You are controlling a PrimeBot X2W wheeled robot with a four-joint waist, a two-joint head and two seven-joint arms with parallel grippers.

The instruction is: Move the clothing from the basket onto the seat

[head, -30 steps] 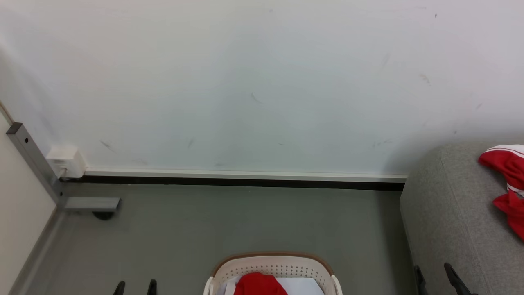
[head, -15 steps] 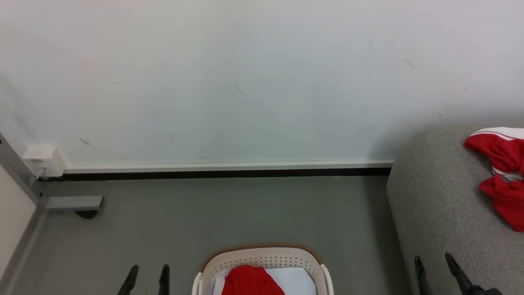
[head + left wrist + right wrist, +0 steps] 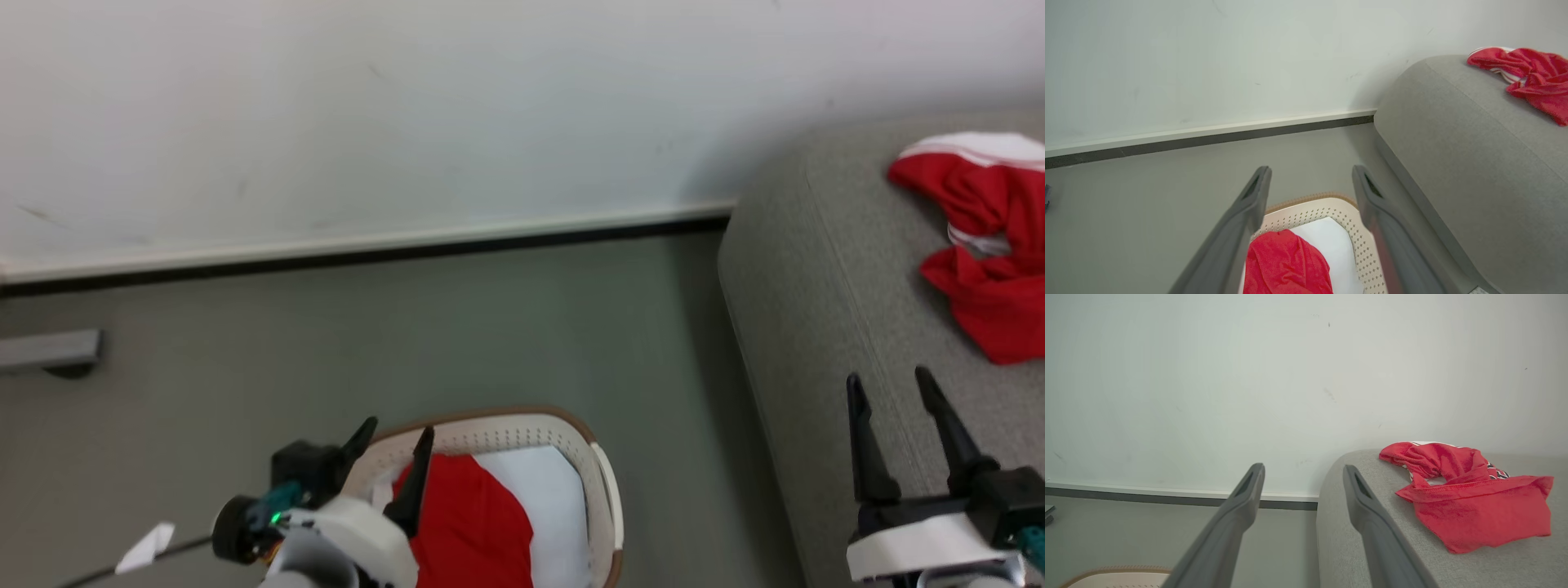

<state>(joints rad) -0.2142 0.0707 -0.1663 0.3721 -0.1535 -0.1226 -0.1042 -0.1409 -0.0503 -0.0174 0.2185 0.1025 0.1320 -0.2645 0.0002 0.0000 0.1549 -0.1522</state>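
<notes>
Grey floor [image 3: 245, 367] bears the basket [image 3: 506, 425], cut off below; wide left pincer [image 3: 398, 429] hides some clothing [image 3: 469, 523], right pincer [image 3: 888, 377] equally wide.

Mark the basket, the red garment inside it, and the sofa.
basket [image 3: 498, 431], head view, perforated far wall under the brown rim.
red garment [image 3: 465, 523] in the basket, head view, middle of the fabric.
sofa [image 3: 816, 310], head view, bare grey upholstery near its rounded edge.

Scuffed white wall [image 3: 408, 98], dark-edged skirting [image 3: 367, 243], grey floor [image 3: 326, 343]
</notes>
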